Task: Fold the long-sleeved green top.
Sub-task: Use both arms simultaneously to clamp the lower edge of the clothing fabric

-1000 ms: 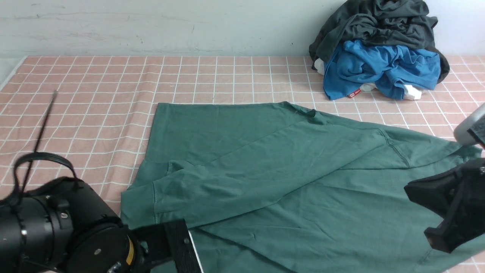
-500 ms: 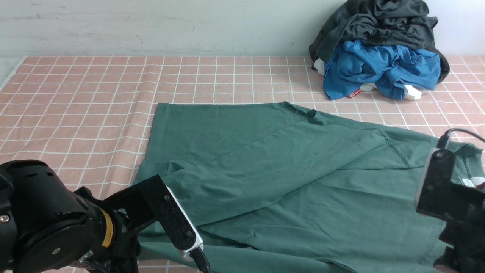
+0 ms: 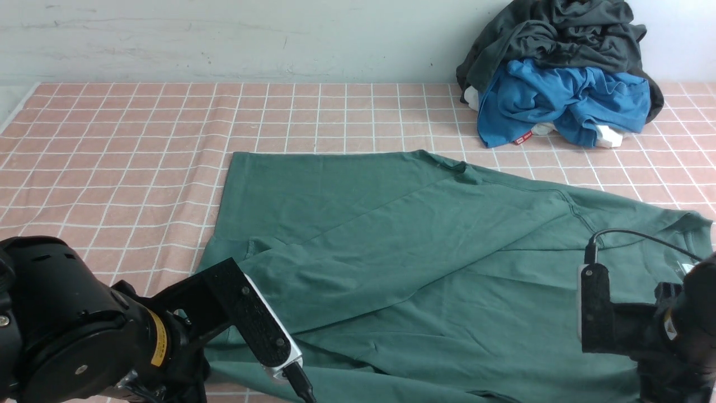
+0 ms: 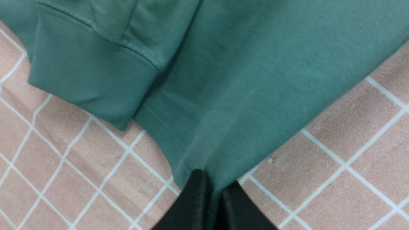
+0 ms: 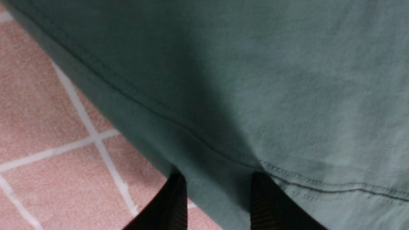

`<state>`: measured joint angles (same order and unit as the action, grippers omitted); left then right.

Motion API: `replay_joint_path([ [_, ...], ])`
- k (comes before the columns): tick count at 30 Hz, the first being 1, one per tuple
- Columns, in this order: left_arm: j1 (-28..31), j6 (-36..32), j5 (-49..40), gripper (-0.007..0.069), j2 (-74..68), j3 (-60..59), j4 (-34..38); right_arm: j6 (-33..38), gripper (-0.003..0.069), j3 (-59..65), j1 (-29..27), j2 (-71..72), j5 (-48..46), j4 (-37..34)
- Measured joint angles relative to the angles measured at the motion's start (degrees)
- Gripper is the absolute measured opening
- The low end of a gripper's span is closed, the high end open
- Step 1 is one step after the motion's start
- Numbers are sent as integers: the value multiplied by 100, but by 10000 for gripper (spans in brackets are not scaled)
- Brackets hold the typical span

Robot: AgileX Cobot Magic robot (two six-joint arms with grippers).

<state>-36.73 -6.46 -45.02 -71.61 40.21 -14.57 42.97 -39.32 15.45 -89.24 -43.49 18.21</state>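
Observation:
The green long-sleeved top [image 3: 403, 246] lies spread on the pink checked cloth, with a sleeve folded across its body. In the left wrist view my left gripper [image 4: 214, 185] is shut on the top's near hem corner [image 4: 204, 150], next to a sleeve cuff [image 4: 89, 76]. In the right wrist view my right gripper [image 5: 217, 179] is open, its fingers straddling the top's stitched edge [image 5: 204, 153], with cloth between them. In the front view both grippers are hidden under their arms, the left arm [image 3: 84, 330] at the near left and the right arm [image 3: 660, 324] at the near right.
A heap of clothes sits at the far right by the wall, a dark grey-black garment [image 3: 559, 33] over a bright blue one [image 3: 565, 101]. The pink checked cloth [image 3: 140, 140] covers the table.
The left arm rose at the top's near left corner and then held still. The right arm turned and dropped lower onto the top's near right edge.

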Motion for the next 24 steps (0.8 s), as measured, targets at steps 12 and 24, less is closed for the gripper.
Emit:
replay_joint_path([
  [12, 0, 0, 0, 6, 4, 0, 165, -497, -11, 0, 0, 463, -7, -20],
  [24, 0, 0, 0, 6, 4, 0, 170, -570, 191, 0, 0, 569, -126, 107],
])
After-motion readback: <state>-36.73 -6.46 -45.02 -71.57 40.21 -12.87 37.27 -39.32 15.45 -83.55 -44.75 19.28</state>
